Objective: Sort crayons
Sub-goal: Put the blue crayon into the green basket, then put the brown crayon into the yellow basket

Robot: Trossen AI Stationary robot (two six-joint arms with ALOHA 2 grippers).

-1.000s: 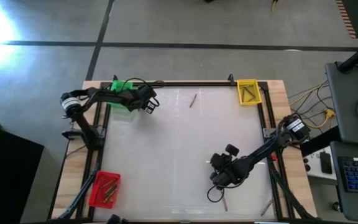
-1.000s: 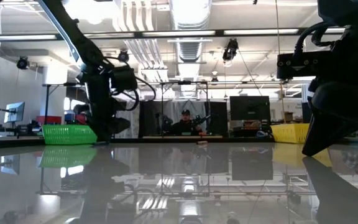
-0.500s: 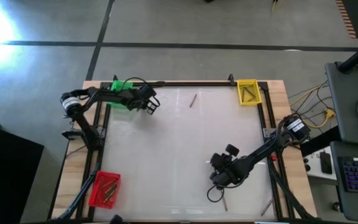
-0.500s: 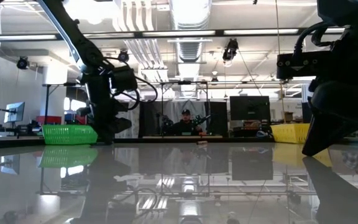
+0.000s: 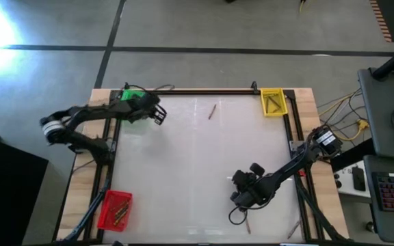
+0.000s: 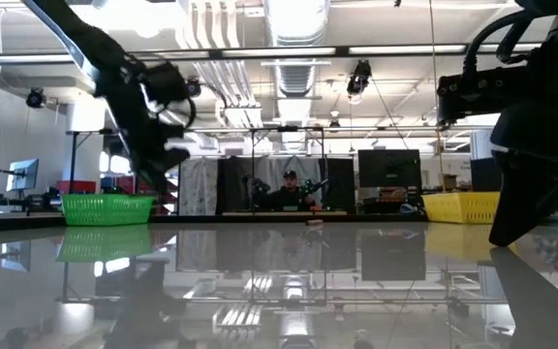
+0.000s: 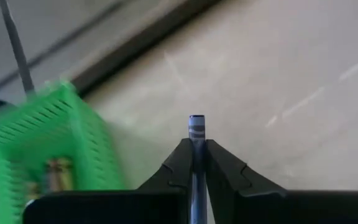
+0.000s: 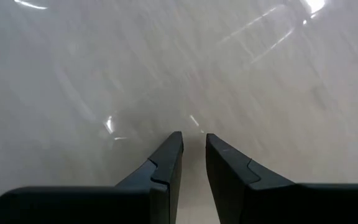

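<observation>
We see left end effector [image 7: 195, 163] pinching grey-blue crayon [image 7: 196, 127] beside green bin [image 5: 133, 95] at worktop [image 5: 197, 171] far-left corner. Right end effector [image 8: 192, 155] low over near-right worktop, fingers slightly parted, holding nothing. Brown crayon [image 5: 211, 109] lies mid-far.

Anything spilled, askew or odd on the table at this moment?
Nothing looks damaged or spilled. Loose crayons remain unsorted: one lies near the far edge, another near the right gripper. The left gripper grips a grey-blue crayon beside the green bin.
</observation>
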